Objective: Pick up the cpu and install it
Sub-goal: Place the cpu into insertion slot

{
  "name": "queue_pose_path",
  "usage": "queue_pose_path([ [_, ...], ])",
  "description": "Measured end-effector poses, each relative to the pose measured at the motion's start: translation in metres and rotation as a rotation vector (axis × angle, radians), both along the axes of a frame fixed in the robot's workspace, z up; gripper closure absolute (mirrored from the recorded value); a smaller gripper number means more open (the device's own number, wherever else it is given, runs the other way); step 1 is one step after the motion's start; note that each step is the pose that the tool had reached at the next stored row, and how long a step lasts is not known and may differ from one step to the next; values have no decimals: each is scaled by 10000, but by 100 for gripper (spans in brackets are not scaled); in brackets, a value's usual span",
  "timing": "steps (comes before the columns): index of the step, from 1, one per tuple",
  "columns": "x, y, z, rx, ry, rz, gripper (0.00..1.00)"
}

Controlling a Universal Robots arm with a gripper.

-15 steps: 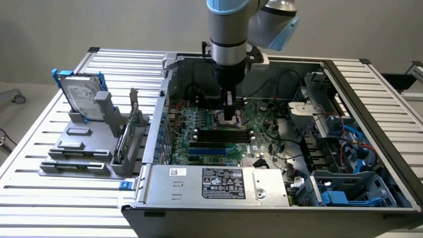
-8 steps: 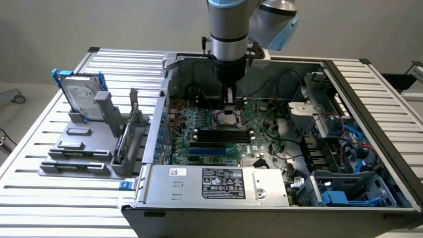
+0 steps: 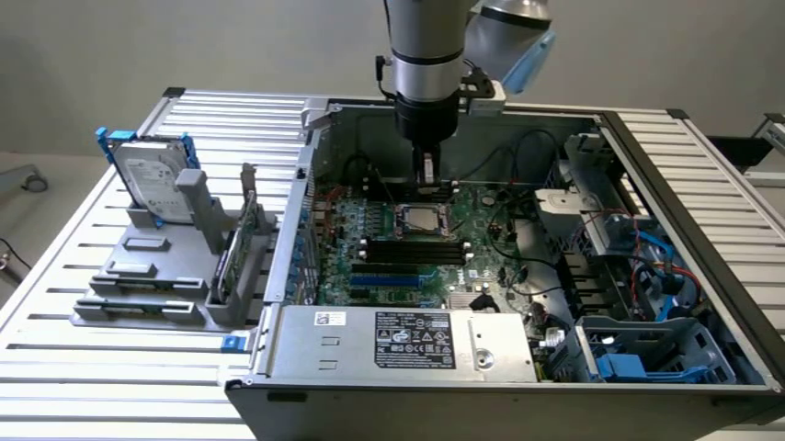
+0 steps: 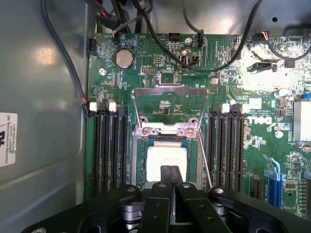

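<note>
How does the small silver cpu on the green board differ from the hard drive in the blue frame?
The small square silver cpu is far smaller than the silver-labelled hard drive in a blue frame. The cpu lies flat in the socket of the green board; the hard drive stands on edge in a grey rack. The shut claw is at the cpu, not at the hard drive. Both look silver.

Soft, even light falls on the pale slatted worktop [image 3: 73,367] in the exterior view, while the open computer case [image 3: 368,124] lies in shade inside. In the wrist view glare whitens part of the green board [image 4: 233,73], the cpu [image 4: 163,158] gleams, and the gripper [image 4: 170,171] looks dark.
</note>
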State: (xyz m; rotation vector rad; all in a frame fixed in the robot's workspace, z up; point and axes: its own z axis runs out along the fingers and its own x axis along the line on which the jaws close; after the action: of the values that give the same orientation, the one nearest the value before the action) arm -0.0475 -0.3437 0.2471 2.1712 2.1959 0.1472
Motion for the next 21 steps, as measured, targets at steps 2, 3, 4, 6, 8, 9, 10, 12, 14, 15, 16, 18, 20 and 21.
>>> queue_pose_path([
  [2, 6, 0, 69, 2, -1, 3, 89],
  [3, 14, 0, 96, 0, 0, 3, 89],
  [4, 29, 0, 114, 2, -1, 1, 89],
  [6, 84, 0, 144, 5, -2, 1, 89],
  [8, 167, 0, 168, 10, 1, 0, 89],
  [9, 212, 0, 179, 14, 2, 1, 89],
  [10, 260, 0, 188, 22, 3, 2, 89],
  [12, 350, 1, 201, 37, 5, 2, 89],
  [14, 441, 0, 213, 53, 8, 2, 89],
  [15, 486, 0, 219, 62, 10, 1, 89],
  [16, 530, 0, 227, 71, 12, 1, 89],
  [18, 623, 0, 243, 92, 15, 1, 89],
  [20, 713, 0, 254, 112, 18, 1, 89],
  [21, 759, 0, 257, 120, 20, 2, 89],
])
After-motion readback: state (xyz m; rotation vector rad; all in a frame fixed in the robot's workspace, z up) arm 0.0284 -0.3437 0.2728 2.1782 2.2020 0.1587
